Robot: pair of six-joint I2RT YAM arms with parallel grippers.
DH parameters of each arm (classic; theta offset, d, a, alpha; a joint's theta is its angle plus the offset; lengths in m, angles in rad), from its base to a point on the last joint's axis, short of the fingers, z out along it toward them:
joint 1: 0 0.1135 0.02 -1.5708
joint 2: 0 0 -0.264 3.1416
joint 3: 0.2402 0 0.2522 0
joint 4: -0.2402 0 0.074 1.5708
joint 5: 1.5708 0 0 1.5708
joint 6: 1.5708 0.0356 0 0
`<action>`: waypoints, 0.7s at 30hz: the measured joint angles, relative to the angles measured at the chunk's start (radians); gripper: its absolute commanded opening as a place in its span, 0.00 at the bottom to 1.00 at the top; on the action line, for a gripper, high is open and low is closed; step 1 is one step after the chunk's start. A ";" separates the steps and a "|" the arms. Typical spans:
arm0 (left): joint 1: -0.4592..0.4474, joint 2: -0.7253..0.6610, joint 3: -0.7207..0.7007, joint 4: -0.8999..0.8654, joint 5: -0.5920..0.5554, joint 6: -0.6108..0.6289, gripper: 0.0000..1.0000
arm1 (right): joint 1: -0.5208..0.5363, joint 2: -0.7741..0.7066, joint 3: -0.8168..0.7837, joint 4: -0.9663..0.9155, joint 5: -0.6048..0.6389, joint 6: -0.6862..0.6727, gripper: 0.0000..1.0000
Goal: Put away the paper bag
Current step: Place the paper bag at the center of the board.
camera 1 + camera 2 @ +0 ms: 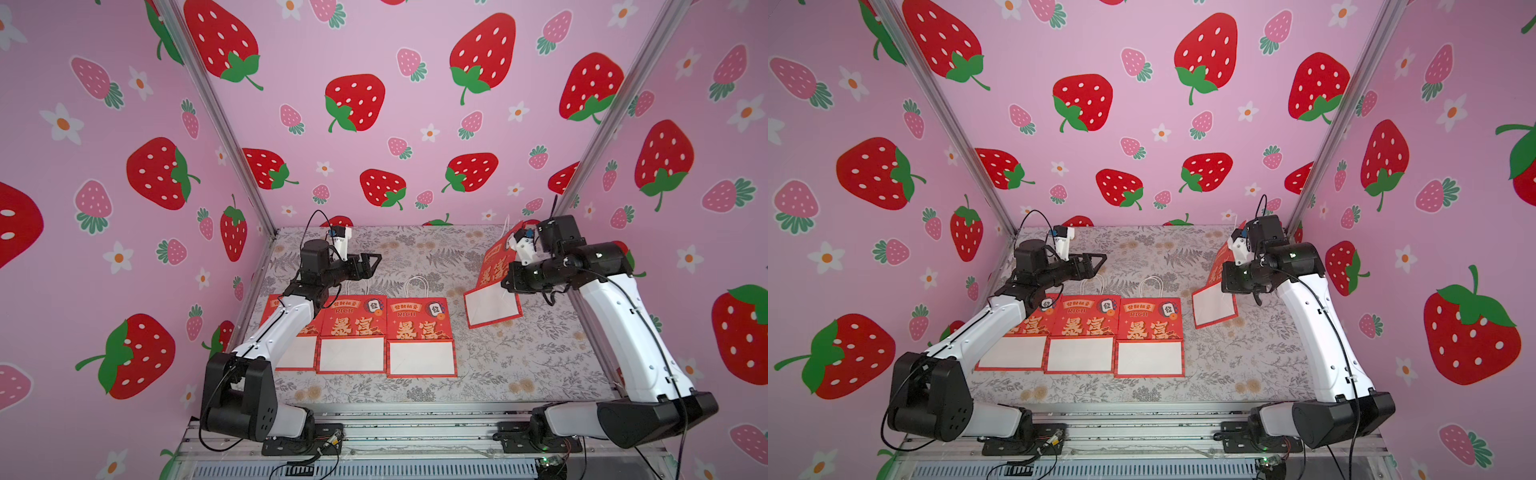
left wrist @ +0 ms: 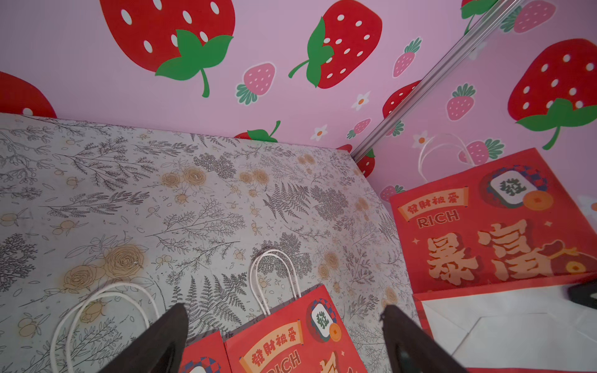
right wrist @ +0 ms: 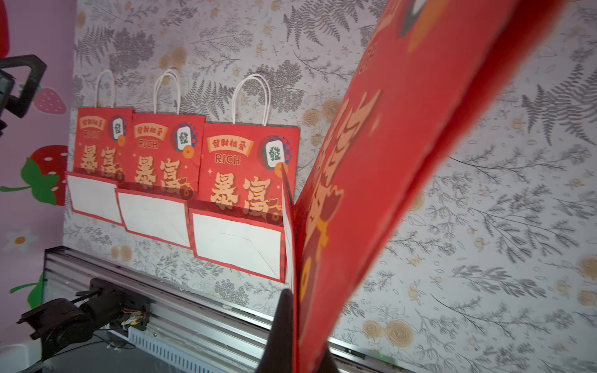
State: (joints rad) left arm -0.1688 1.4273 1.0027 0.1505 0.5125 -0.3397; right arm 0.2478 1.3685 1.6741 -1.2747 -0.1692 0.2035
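Hovering above the grey floral-print tabletop [image 1: 519, 357], the left gripper [image 1: 372, 262] is pointing toward the middle of the table with its black jaws spread wide and nothing between them; in the left wrist view the two dark fingers [image 2: 168, 336] are standing well apart with red paper bags lying in view below them.

Just below and toward the front edge from this gripper, three flat red paper bags with gold lettering and white folded bases are lying in a row:
- left flat bag [image 1: 305, 353], partly hidden under the left arm;
- middle flat bag [image 1: 353, 332], its edge touching or slightly overlapping the left one;
- right flat bag [image 1: 420, 336], just beside the middle one.
Their white cord handles [image 3: 252, 97] are pointing toward the back wall.

Well apart from the row, the right gripper [image 3: 292, 323] is pinching a fourth red paper bag [image 1: 492, 286], jaws pressed together on its edge. This held bag is hanging tilted below the gripper, white base [image 1: 1214, 305] lowest, near the right wall. Whether its lower corner is touching the tabletop cannot be told.

Pink strawberry-print walls [image 1: 374, 124] are enclosing the scene on three sides.
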 measured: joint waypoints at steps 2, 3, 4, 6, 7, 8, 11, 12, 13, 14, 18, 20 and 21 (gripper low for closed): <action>0.000 0.003 0.000 -0.005 -0.010 0.008 0.98 | 0.000 0.000 0.006 -0.032 0.038 -0.003 0.00; 0.000 0.003 0.000 -0.006 -0.016 0.012 0.98 | 0.000 0.000 0.006 -0.046 0.054 -0.003 0.00; 0.000 0.003 0.000 -0.006 -0.018 0.017 0.99 | 0.000 0.000 0.006 -0.060 0.069 -0.002 0.00; 0.000 0.002 -0.003 -0.005 -0.032 0.025 0.99 | -0.002 0.000 0.005 -0.086 0.097 -0.002 0.00; 0.000 0.000 -0.006 -0.005 -0.035 0.028 0.99 | -0.002 0.000 0.005 -0.096 0.109 -0.001 0.00; 0.000 -0.002 -0.012 -0.005 -0.043 0.031 0.99 | -0.002 0.000 0.003 -0.106 0.121 0.000 0.00; -0.001 -0.014 -0.031 -0.005 -0.062 0.039 0.99 | -0.002 0.000 -0.013 -0.124 0.141 0.006 0.00; -0.001 -0.021 -0.039 -0.004 -0.069 0.043 0.99 | -0.002 0.000 -0.021 -0.130 0.145 0.010 0.00; -0.002 -0.029 -0.046 -0.002 -0.075 0.046 0.99 | -0.002 0.000 -0.029 -0.134 0.148 0.013 0.00; -0.002 -0.040 -0.055 0.002 -0.082 0.048 0.99 | -0.002 0.000 -0.036 -0.137 0.149 0.014 0.00; -0.002 -0.070 -0.084 0.018 -0.102 0.056 0.99 | -0.002 -0.010 -0.071 -0.137 0.144 0.021 0.00; -0.002 -0.070 -0.088 0.030 -0.110 0.056 0.99 | -0.005 -0.019 -0.089 -0.135 0.131 0.022 0.00; -0.004 -0.070 -0.089 0.033 -0.111 0.056 0.99 | -0.008 -0.023 -0.097 -0.134 0.124 0.021 0.00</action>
State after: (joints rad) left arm -0.1726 1.3575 0.9138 0.1837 0.4011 -0.2836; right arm 0.2401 1.3460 1.5768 -1.4090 -0.0456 0.2249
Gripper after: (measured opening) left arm 0.986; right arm 0.049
